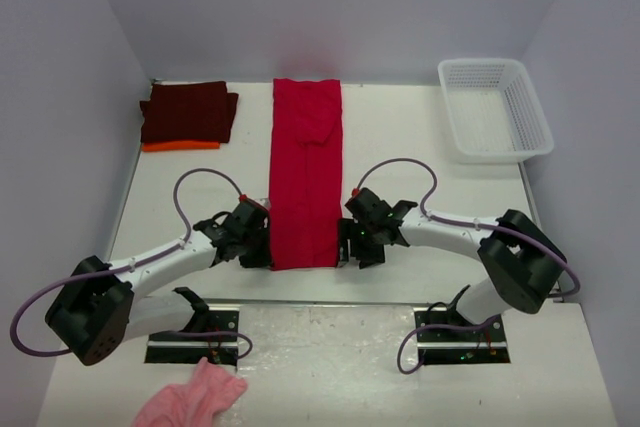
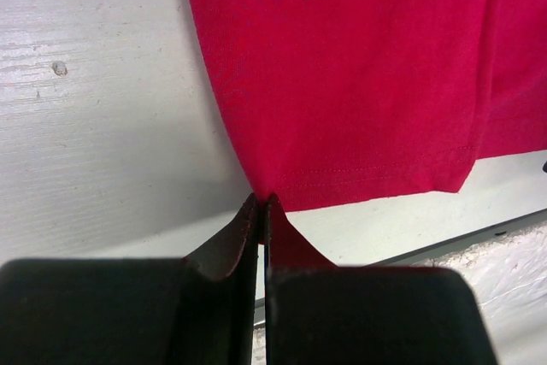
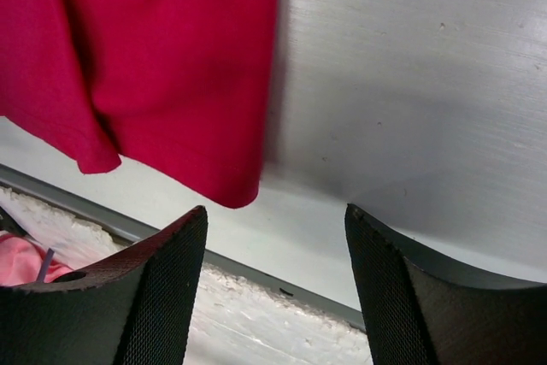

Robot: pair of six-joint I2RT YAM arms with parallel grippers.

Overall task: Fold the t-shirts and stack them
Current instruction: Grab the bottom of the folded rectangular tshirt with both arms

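A bright red t-shirt (image 1: pixel 305 172) lies folded into a long narrow strip down the middle of the table. My left gripper (image 1: pixel 262 247) sits at the strip's near left corner. In the left wrist view its fingertips (image 2: pixel 261 204) are shut, pinching the hem corner of the red t-shirt (image 2: pixel 342 74). My right gripper (image 1: pixel 352 245) stands open just beside the near right corner. In the right wrist view the gap of this gripper (image 3: pixel 275 220) holds nothing, and the red t-shirt (image 3: pixel 171 66) hangs left of it. A folded dark maroon t-shirt (image 1: pixel 188 112) rests on an orange one (image 1: pixel 180 146) at the back left.
A white plastic basket (image 1: pixel 495 107) stands at the back right. A small pink fluffy cloth (image 1: pixel 195 397) lies on the near ledge by the left arm's base. The table's front edge (image 1: pixel 320 299) runs just in front of both grippers. Walls close in the sides and back.
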